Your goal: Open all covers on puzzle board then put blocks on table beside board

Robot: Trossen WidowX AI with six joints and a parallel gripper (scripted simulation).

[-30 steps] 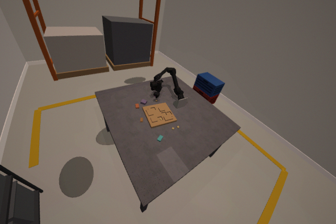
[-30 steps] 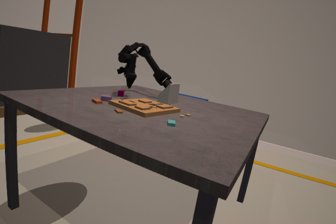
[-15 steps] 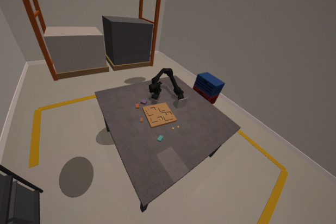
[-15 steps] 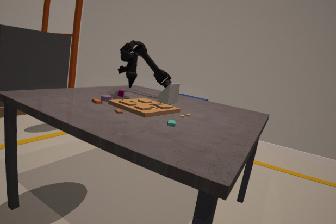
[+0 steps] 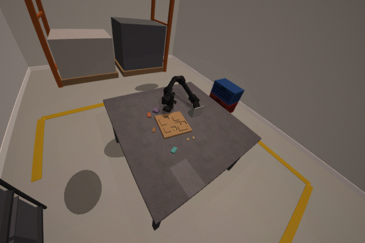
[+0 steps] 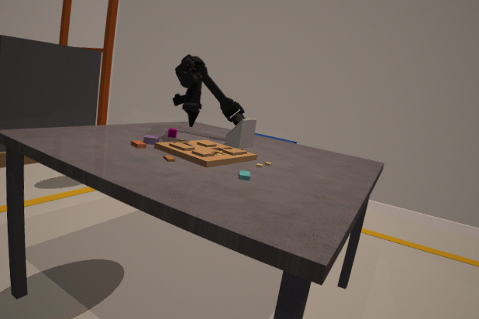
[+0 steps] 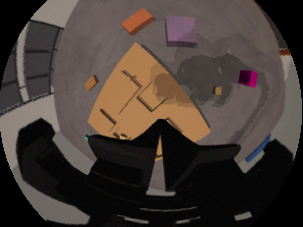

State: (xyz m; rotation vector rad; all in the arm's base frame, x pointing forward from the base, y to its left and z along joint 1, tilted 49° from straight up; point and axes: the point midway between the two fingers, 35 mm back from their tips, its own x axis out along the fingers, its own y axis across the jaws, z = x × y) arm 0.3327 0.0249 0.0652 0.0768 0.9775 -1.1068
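Note:
The tan puzzle board [image 5: 169,135] [image 6: 232,160] [image 7: 109,92] lies on the table with raised plates, slots and openings; cover positions are hard to read. A small tan piece shows in an opening. My gripper [image 5: 168,109] [image 6: 191,125] [image 7: 160,121] is shut and empty, above the table by the board's back edge. Beside the board rest an orange-red block [image 5: 149,115] [image 6: 138,144] [image 7: 138,22], purple block [image 5: 156,110] [image 6: 151,139] [image 7: 181,30], small orange block [image 5: 153,130] [image 6: 169,158] [image 7: 91,83], teal block [image 5: 173,150] [image 6: 244,175] and magenta block [image 6: 172,133] [image 7: 248,78].
Two tiny tan pieces, one [image 5: 188,139] [image 6: 259,166] and another [image 5: 193,137] [image 6: 268,163], lie off the board's near corner. A small tan cube [image 7: 217,90] lies between board and magenta block. The arm's pale base mount [image 5: 196,112] [image 6: 242,135] stands at the board's side.

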